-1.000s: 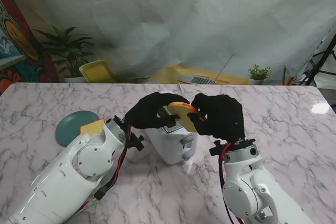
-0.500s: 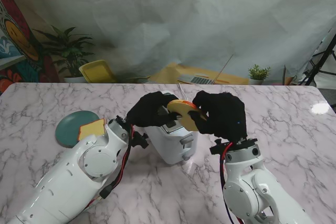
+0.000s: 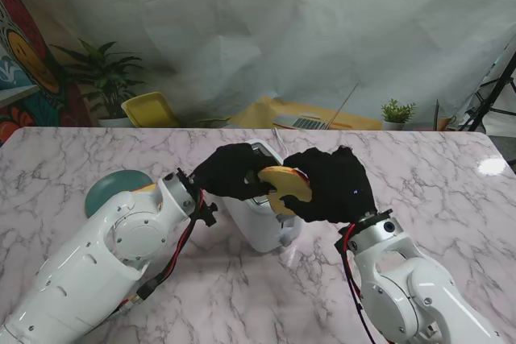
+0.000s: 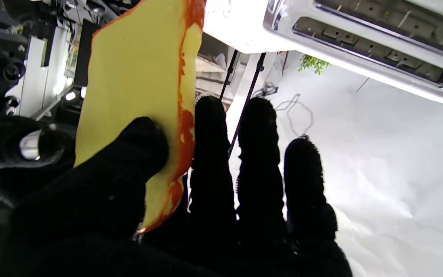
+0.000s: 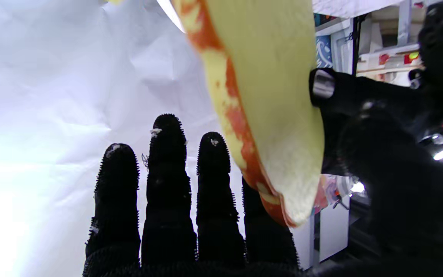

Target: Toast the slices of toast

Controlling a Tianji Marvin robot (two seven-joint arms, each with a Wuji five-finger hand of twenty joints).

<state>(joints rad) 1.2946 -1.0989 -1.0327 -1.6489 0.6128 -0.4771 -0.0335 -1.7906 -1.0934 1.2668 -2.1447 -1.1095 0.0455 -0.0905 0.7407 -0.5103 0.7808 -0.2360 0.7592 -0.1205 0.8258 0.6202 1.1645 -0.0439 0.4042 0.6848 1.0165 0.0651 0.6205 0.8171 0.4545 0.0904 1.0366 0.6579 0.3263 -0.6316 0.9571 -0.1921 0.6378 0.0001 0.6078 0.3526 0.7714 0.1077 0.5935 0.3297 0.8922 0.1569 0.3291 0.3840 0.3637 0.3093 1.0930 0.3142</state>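
A round yellow toast slice [image 3: 285,182] with an orange crust hangs just over the white toaster [image 3: 260,227], tilted but fairly upright. My left hand [image 3: 230,171] pinches it from the left. My right hand [image 3: 332,187] is partly open around it from the right. In the left wrist view the thumb presses the slice [image 4: 137,88] against the index finger, with the toaster's slots [image 4: 379,42] close by. In the right wrist view the slice [image 5: 267,96] sits between thumb and index finger, and the other three fingers are stretched out.
A teal plate [image 3: 109,191] lies on the marble table to the left, half hidden by my left arm. Only a sliver of a second slice [image 3: 146,188] shows on it. A yellow chair [image 3: 149,109] and a laptop [image 3: 310,122] stand beyond the far edge.
The slice has dropped lower over the toaster. My right hand rolled leftward with it. My left forearm shifted and now covers most of the slice on the plate.
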